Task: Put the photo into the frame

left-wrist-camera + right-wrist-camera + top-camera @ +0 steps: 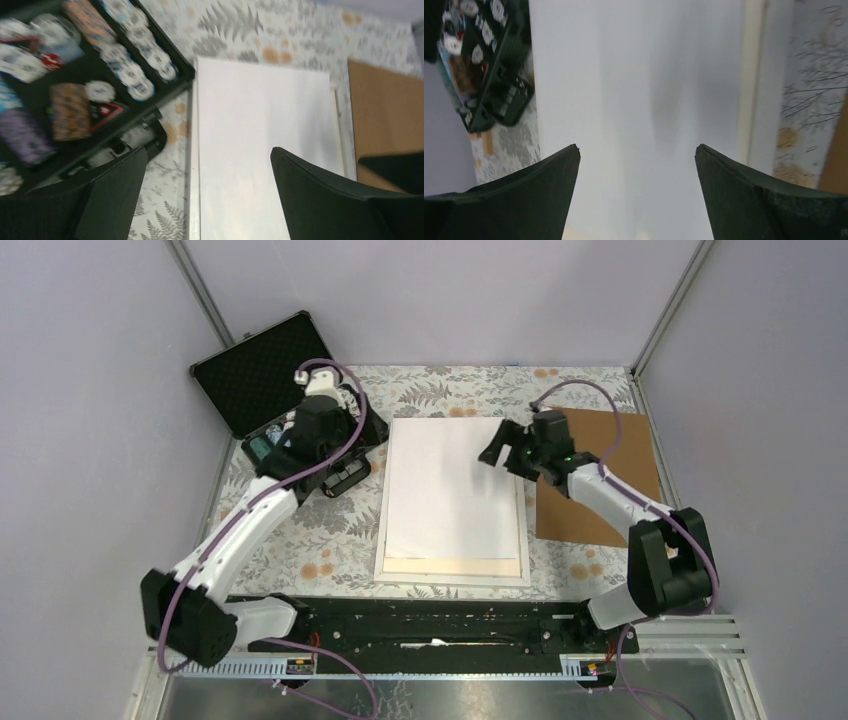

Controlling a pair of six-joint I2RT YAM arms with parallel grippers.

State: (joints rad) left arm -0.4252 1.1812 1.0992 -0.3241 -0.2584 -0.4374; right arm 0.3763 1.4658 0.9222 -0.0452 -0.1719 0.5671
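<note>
Photo (452, 485) lies blank side up on frame (455, 581), likely so the image faces front; gap at 6 o'clock. Right gripper (636, 147) spread, empty, above it; left gripper (209, 150) spread at 9 o'clock.

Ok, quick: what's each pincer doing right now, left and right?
Left pincer: open, holding nothing.
Right pincer: open, holding nothing.
</note>
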